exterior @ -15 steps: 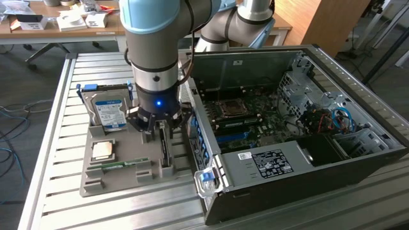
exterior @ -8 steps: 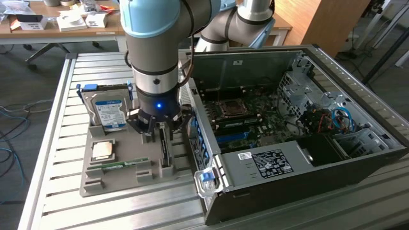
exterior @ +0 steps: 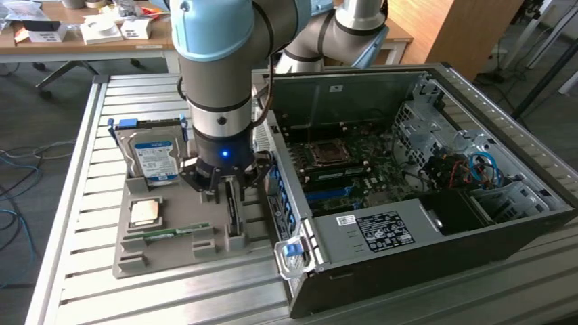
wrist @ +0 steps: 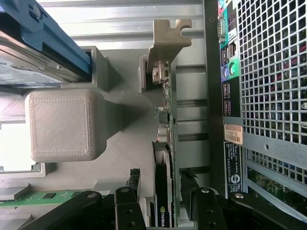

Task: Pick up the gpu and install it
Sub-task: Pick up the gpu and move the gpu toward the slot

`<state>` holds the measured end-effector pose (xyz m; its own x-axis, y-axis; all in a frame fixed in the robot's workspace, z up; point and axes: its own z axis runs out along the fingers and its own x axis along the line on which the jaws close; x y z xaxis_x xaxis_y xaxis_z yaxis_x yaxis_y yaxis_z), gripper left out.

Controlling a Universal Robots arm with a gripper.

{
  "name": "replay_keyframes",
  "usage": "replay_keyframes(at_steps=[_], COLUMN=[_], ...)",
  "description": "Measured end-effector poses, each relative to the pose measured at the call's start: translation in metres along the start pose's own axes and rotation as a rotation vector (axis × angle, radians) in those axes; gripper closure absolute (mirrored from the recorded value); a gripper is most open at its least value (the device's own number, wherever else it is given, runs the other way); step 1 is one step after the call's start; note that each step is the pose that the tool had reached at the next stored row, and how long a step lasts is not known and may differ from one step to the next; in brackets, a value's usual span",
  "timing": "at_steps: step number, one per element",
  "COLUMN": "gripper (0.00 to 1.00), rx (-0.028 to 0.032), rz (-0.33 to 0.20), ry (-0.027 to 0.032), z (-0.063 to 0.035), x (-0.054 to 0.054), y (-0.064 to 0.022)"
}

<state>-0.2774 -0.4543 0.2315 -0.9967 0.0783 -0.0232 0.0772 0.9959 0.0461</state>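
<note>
**Straddling the gpu in its tray slot**

A slatted aluminium table (exterior: 91,135) carries everything. On the exterior view's right lies an open computer case (exterior: 380,298) with its motherboard, cables and power supply exposed. The Universal Robots arm (exterior: 216,61) reaches down from above, just beside the case on the exterior view's left. Under it sits a grey parts tray (exterior: 162,261), which touches or nearly touches the case wall.

A hard drive (exterior: 153,159) with a blue-white label stands upright at the tray's far end. The gpu (exterior: 234,217) stands on edge in a slot on the side of the tray nearest the case, showing as a narrow dark strip. In the wrist view its metal bracket (wrist: 168,33) sits at the end away from the claw.

The gripper (exterior: 226,189) is lowered over the card. Its jaws are apart, with one black finger (wrist: 129,211) on each side of the board. A dark gap shows between the card and the finger on the case side.

A processor chip (exterior: 146,213) lies flat on the side of the tray away from the case, and a small green memory stick (exterior: 167,233) lies near it.
</note>
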Motion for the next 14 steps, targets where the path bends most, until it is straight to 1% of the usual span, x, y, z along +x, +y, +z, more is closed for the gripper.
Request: replay_keyframes(at_steps=[14], gripper=[0.53], rx=[-0.0003], rz=[0.0], ry=[-0.0002], z=[0.0015], x=[-0.0003], y=[0.0])
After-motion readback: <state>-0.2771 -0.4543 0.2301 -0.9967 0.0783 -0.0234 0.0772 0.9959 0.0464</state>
